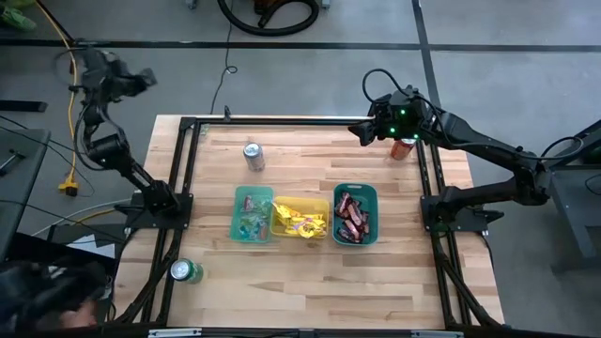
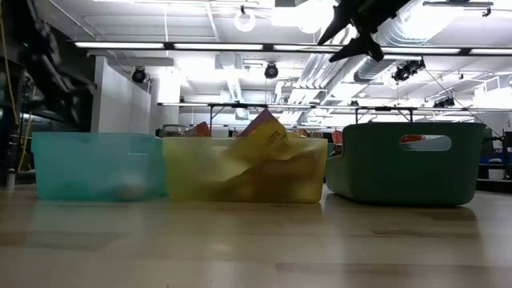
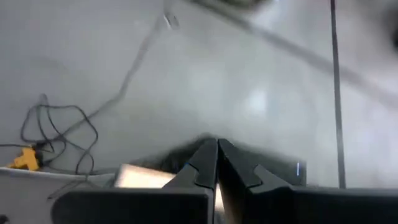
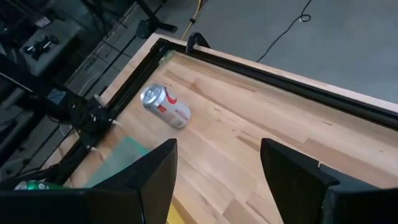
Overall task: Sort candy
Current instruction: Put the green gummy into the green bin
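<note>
- Three bins sat in a row mid-surface: a teal bin (image 1: pixel 251 213), a yellow bin (image 1: pixel 300 219) and a green bin (image 1: pixel 355 214), each touching or just beside the next.
- All the candy lay inside them: tiny mixed pieces (image 1: pixel 249 222) in the teal one, yellow packets (image 1: pixel 302 222) in the middle, dark brown-and-red bars (image 1: pixel 352 217) in the green.
- One silver can (image 1: pixel 254 155) stood toward the far edge of the pale wooden surface (image 1: pixel 310 282), a green can (image 1: pixel 185 272) near the left front rail, and a red can (image 1: pixel 403 146) under the right arm.
- Right tool (image 1: pixel 361 130) hung above the far right part, fingers apart and empty.
- Left tool (image 3: pixel 217 163) was off the surface over grey floor (image 1: pixel 300 75), fingers pressed together on nothing.
- Cables (image 1: pixel 227 66) trailed across that floor; ceiling strip lights (image 2: pixel 200 46) and ducts showed in the room behind.
</note>
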Controlling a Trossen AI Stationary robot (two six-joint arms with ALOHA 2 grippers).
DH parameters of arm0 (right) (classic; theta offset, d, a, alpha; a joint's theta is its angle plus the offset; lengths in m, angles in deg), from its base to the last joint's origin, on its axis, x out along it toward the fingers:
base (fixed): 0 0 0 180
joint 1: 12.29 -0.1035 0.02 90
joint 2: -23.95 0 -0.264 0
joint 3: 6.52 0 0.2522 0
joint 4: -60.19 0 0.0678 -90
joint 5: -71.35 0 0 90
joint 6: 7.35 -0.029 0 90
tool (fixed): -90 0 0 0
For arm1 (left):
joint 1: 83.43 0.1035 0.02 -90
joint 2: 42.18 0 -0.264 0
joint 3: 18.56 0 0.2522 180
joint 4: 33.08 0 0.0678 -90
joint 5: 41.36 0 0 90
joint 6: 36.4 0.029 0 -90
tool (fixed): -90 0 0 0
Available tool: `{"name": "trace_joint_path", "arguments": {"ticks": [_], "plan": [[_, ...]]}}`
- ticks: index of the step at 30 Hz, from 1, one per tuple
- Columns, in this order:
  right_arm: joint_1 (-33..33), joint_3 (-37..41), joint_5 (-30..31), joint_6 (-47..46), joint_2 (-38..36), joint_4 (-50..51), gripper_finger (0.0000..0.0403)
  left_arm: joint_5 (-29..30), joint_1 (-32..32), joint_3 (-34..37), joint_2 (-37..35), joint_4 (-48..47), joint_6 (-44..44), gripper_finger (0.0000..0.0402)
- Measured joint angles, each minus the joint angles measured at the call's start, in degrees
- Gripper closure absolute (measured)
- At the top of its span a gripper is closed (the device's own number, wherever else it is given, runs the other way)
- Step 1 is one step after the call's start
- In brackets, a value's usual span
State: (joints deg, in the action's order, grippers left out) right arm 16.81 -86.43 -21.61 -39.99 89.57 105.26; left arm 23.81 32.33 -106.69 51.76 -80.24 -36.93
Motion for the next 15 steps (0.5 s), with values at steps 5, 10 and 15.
{"name": "trace_joint_path", "arguments": {"ticks": [5, 10, 15], "plan": [[0.0, 0.0, 1.2, -0.1, 0.0, 0.0, 0.0176, 0.0, -7.3, -0.1, 1.9, -6.9, 11.0, 0.0401], [0.0, 0.0, 1.2, 1.6, 0.0, 0.1, 0.0176, 0.1, -13.2, -0.1, 1.8, -11.5, 19.0, 0.0401], [0.0, 0.0, 1.1, 3.0, 0.0, 0.1, 0.0176, 2.1, -14.3, 0.0, 1.8, -11.5, 18.8, 0.0399]]}}
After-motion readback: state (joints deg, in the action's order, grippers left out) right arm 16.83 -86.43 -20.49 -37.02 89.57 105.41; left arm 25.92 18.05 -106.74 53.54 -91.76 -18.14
